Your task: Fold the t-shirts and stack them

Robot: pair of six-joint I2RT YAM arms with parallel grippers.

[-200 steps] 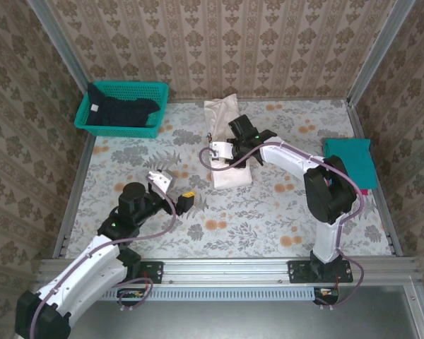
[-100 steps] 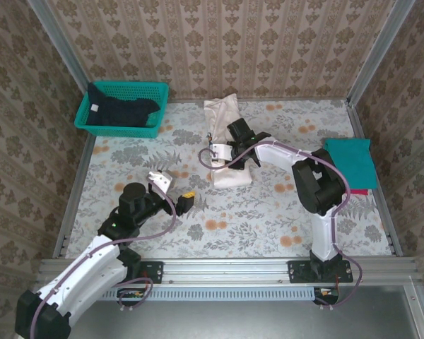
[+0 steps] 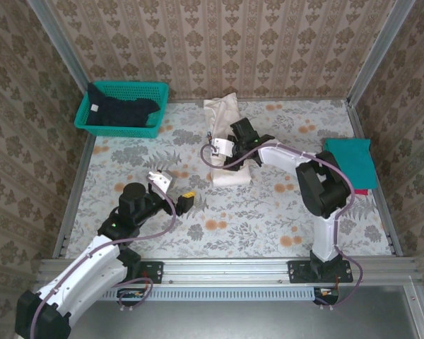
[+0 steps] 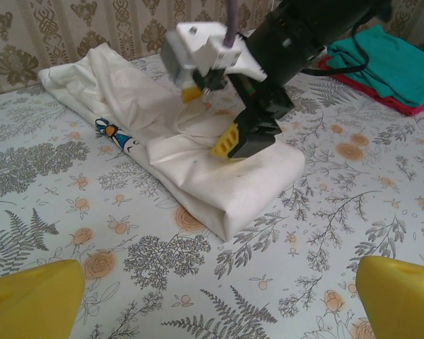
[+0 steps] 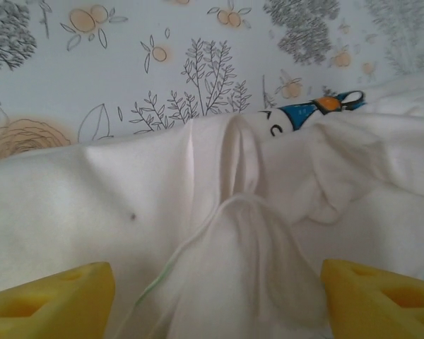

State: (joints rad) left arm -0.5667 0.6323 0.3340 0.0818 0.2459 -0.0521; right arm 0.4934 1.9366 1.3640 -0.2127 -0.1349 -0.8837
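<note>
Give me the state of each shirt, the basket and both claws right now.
White shirt, folded long and narrow, lying on the table.
Teal shirt, folded, at the table's right edge, on something red.
Navy shirt, unfolded, bunched in the basket.
Basket, upright, holding the navy shirt.
Left claw, open, empty, over bare table.
Right claw, open, over the white shirt, clamping nothing.

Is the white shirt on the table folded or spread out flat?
Folded. The white shirt lies as a narrow layered bundle with a thick doubled edge, though it is rumpled on top.
</note>
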